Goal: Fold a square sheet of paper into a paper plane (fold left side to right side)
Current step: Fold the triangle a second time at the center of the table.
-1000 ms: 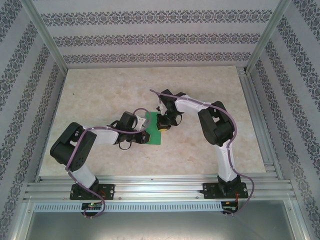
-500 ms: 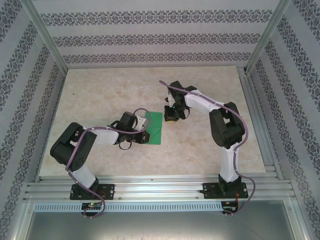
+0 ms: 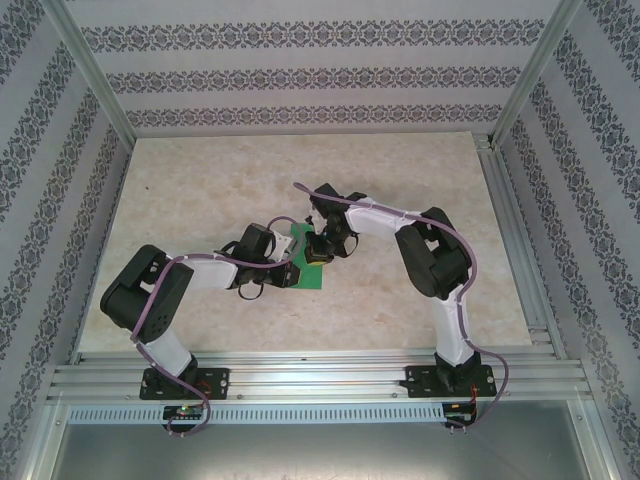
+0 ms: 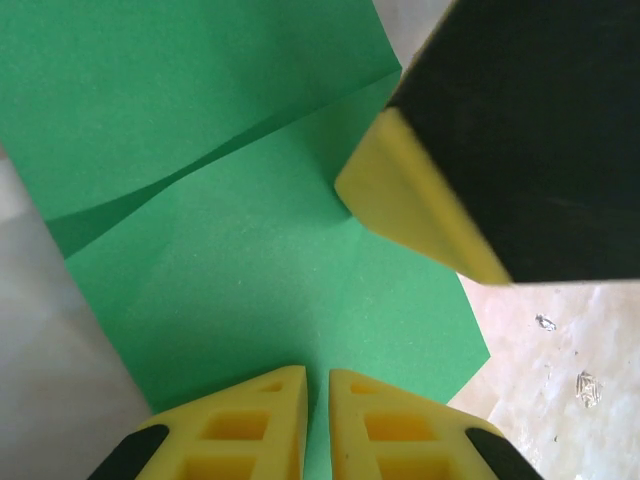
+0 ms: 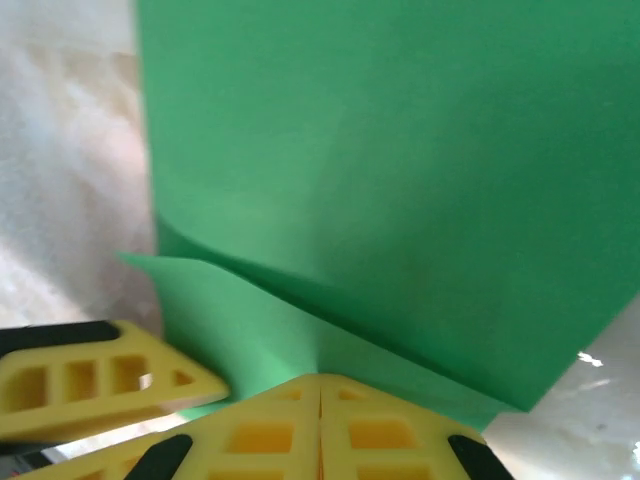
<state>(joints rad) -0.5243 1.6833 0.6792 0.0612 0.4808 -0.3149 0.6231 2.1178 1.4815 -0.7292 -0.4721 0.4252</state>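
The square sheet of paper (image 3: 312, 274), bright green and folded into two layers, lies on the table between both grippers. In the left wrist view the paper (image 4: 240, 270) shows a slanted raised fold edge. My left gripper (image 3: 292, 268) rests on its near-left part, fingertips (image 4: 318, 372) almost together, green showing in the slit. My right gripper (image 3: 318, 254) is shut, its tips (image 5: 320, 378) pressed down on the paper (image 5: 400, 150) where the upper layer lifts slightly. The right gripper's finger (image 4: 410, 205) touches the sheet in the left wrist view.
The pale marbled table (image 3: 200, 190) is ringed by patterned walls and an aluminium frame (image 3: 300, 375) along the near edge. The left gripper's finger (image 5: 100, 385) sits close beside the right gripper's tips.
Half a second ago the right gripper had lifted off to the far right of the paper. It has come back down onto the sheet, slightly further left. The left arm stayed put.
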